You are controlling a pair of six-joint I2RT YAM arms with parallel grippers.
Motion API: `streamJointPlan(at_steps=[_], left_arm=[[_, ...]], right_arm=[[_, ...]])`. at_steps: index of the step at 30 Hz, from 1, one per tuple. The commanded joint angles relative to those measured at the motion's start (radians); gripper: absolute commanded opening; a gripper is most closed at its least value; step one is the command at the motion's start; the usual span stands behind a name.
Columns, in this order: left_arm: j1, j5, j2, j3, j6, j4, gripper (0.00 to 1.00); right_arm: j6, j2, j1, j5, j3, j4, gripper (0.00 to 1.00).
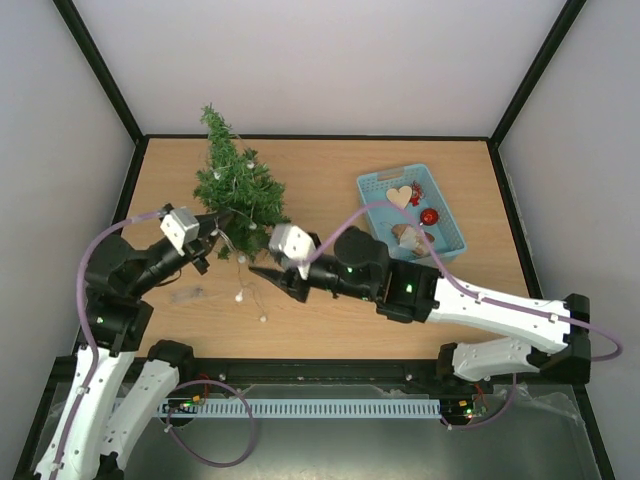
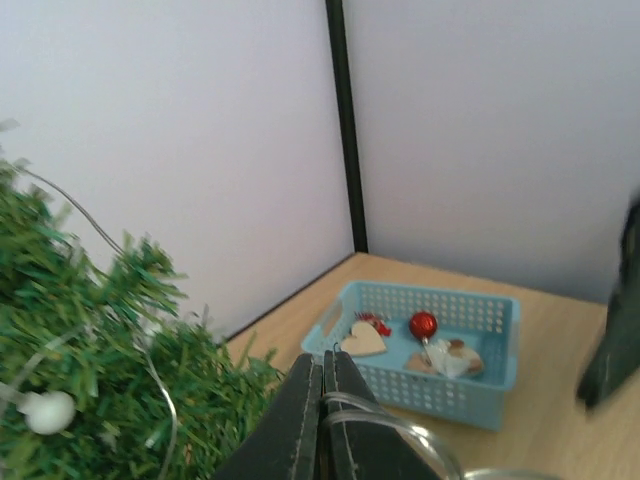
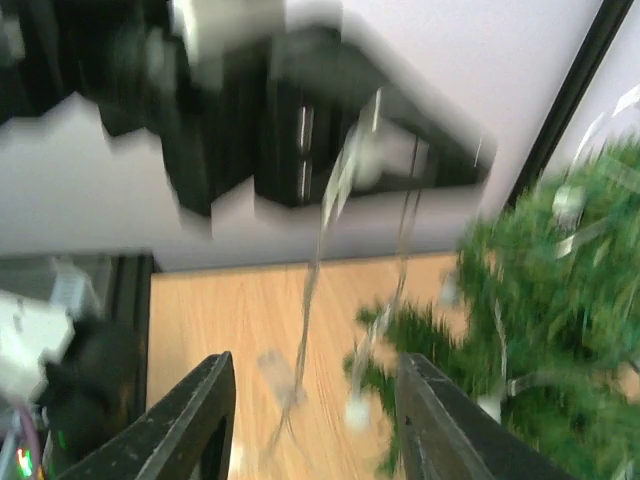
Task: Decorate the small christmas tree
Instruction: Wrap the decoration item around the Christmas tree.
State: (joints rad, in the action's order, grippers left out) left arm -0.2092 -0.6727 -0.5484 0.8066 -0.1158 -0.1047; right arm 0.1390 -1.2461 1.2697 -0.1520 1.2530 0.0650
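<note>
The small christmas tree (image 1: 238, 185) stands at the table's back left, with a thin wire light string (image 1: 243, 286) with white bulbs draped over it and trailing onto the wood. My left gripper (image 1: 212, 245) is at the tree's lower front edge. In the left wrist view that gripper (image 2: 326, 372) is shut on the light string (image 2: 400, 425), beside the tree (image 2: 90, 360). My right gripper (image 1: 262, 275) is just right of it and open. In the blurred right wrist view, light string strands (image 3: 310, 290) hang between its spread fingers, near the tree (image 3: 540, 320).
A light blue basket (image 1: 372, 183) sits at the back right with a wooden heart (image 1: 399, 197), a red bauble (image 1: 429, 216) and other ornaments inside. It also shows in the left wrist view as the basket (image 2: 500, 380). Walls enclose the table on three sides.
</note>
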Motion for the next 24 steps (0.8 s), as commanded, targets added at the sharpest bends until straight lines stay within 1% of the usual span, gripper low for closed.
streamJointPlan(at_steps=[1, 4, 5, 6, 10, 12, 14, 18, 21, 23, 24], left_arm=[[-0.001, 0.079, 0.029, 0.055, 0.112, 0.121, 0.02], [-0.002, 0.086, 0.036, 0.061, 0.145, 0.154, 0.02], [-0.002, 0.09, 0.035, 0.066, 0.147, 0.154, 0.02], [-0.002, 0.095, 0.034, 0.071, 0.147, 0.15, 0.03], [-0.002, 0.107, 0.031, 0.074, 0.146, 0.137, 0.02], [-0.002, 0.117, 0.033, 0.07, 0.161, 0.145, 0.02], [-0.002, 0.122, 0.033, 0.065, 0.178, 0.157, 0.02], [-0.002, 0.126, 0.034, 0.065, 0.185, 0.154, 0.02], [-0.005, 0.129, 0.034, 0.069, 0.178, 0.143, 0.02], [-0.007, 0.131, 0.033, 0.074, 0.169, 0.131, 0.02], [-0.008, 0.132, 0.034, 0.074, 0.166, 0.125, 0.02]], right_arm=[[0.122, 0.122, -0.004, 0.016, -0.284, -0.226, 0.46], [0.189, 0.183, -0.004, 0.024, -0.503, -0.439, 0.49], [0.196, 0.183, -0.004, 0.046, -0.582, -0.515, 0.5], [0.199, 0.168, -0.004, 0.065, -0.621, -0.565, 0.5], [0.221, 0.041, -0.004, 0.089, -0.705, -0.668, 0.5], [0.182, -0.024, -0.004, 0.097, -0.767, -0.813, 0.51], [0.108, -0.105, -0.004, 0.117, -0.823, -1.041, 0.51], [-0.042, -0.34, -0.004, 0.182, -0.861, -1.381, 0.51], [-0.074, -0.528, -0.003, 0.219, -0.849, -1.614, 0.53], [-0.082, -0.632, -0.003, 0.19, -0.82, -1.702, 0.53], [-0.087, -0.667, -0.003, 0.166, -0.801, -1.711, 0.53]])
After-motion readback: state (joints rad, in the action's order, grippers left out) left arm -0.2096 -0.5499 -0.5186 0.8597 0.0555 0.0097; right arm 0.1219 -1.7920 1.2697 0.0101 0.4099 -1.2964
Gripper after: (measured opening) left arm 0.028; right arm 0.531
